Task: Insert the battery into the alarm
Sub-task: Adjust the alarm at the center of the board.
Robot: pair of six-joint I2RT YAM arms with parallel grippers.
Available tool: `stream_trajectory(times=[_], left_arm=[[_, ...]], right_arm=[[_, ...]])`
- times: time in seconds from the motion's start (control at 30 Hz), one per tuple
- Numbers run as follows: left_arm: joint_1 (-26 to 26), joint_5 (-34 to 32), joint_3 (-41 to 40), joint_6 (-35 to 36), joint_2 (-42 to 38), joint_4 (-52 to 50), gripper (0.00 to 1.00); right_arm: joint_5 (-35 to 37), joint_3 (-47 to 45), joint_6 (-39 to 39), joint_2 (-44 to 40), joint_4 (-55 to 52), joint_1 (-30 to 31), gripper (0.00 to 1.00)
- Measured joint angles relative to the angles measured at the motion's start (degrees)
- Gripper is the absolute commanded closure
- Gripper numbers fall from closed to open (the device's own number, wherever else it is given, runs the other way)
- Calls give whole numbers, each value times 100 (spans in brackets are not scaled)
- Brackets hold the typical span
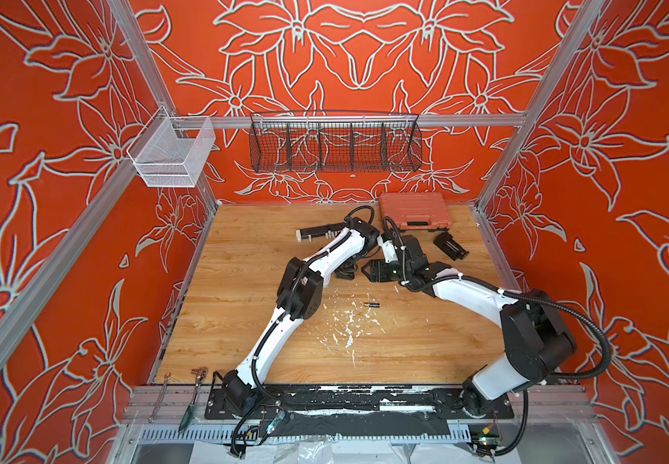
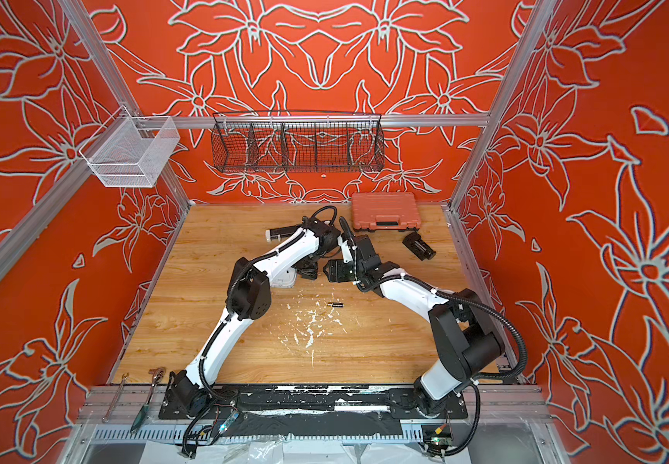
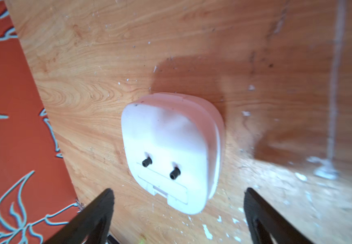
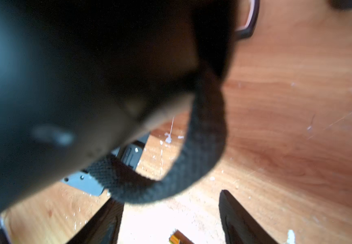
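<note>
The alarm (image 3: 170, 145) is a white rounded-square clock lying face down on the wooden table (image 1: 244, 261), its back up with two black knobs and a slot cover. My left gripper (image 3: 178, 189) is open, and the alarm lies just ahead of its fingertips (image 3: 107, 202), untouched. In a top view only the alarm's edge (image 2: 284, 278) shows under the left arm. The battery (image 1: 372, 304) (image 2: 336, 304), tiny and dark with a gold end, lies loose mid-table. My right gripper (image 4: 170, 196) (image 1: 367, 271) is open and empty. A brown-orange tip (image 4: 178, 237) between its fingers may be the battery.
An orange case (image 1: 413, 211), a black ribbed block (image 1: 450, 246) and a long black-and-white tool (image 1: 316, 233) lie at the back. Wire baskets (image 1: 334, 146) (image 1: 172, 150) hang on the walls. Wrenches (image 1: 196, 385) lie front left. The left arm and a cable loop (image 4: 202, 147) fill much of the right wrist view.
</note>
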Motion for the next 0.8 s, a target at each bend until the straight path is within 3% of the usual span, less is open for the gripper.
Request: stream_trajectory(times=[0.13,0.27,0.5,0.63,0.8], left_arm=[[26,374,-9,365,-214,26,2],[247,1121,-588,953,-925,514,6],[1519,3049,-1484,1928,-2059,1932,15],[2116,4013,-1639,2323,-1941,2470,18],[2417,5071,-1569,2761,-1410,2809,19]], right_arm=[[111,-153,-42,-85,-4,9,28],[267,-586,-188,-197,254,280,29],[658,-710,-542,201,756,1401,32],[671,-177,-702,929,879,1718,32],[761,614,-782,1781,876,1860,30]])
